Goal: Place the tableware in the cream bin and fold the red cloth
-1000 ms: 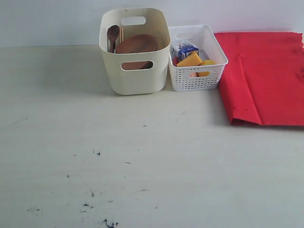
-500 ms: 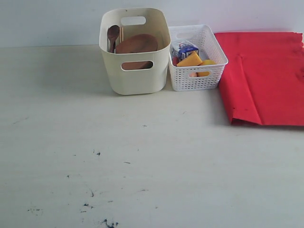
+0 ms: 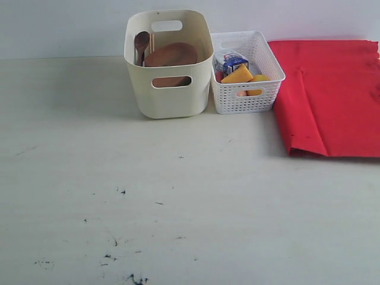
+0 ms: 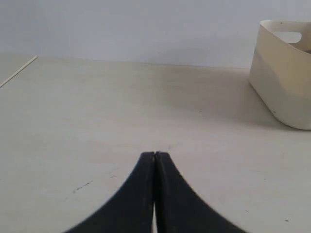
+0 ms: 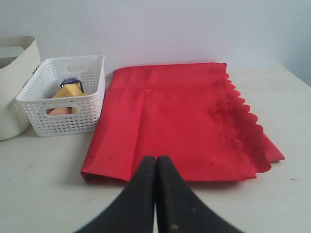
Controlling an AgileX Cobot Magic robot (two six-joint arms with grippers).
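A pale, cream-white worktop (image 3: 190, 196) stretches bare across most of the exterior view, marked only by a scatter of dark specks (image 3: 136, 278) near its front edge. A plain light wall (image 3: 59, 27) rises behind its back edge.

The cream bin (image 3: 169, 98) stands at the middle of that back edge. Inside it, a round brown plate (image 3: 172, 54) leans on edge, with a dark wooden spoon (image 3: 141, 41) and chopsticks (image 3: 152, 43) upright beside it. A white lattice basket (image 3: 246, 102) sits just beside the bin and holds a milk carton (image 3: 233, 61) and a cheese wedge (image 3: 237, 75).

The red cloth (image 3: 338, 95) lies flat and layered in the back right corner, its folded edge just beside the basket.

Each wrist view shows its claw pressed closed over the worktop and gripping nothing: the left gripper (image 4: 154, 158) above bare surface, the right gripper (image 5: 156, 162) facing the cloth.
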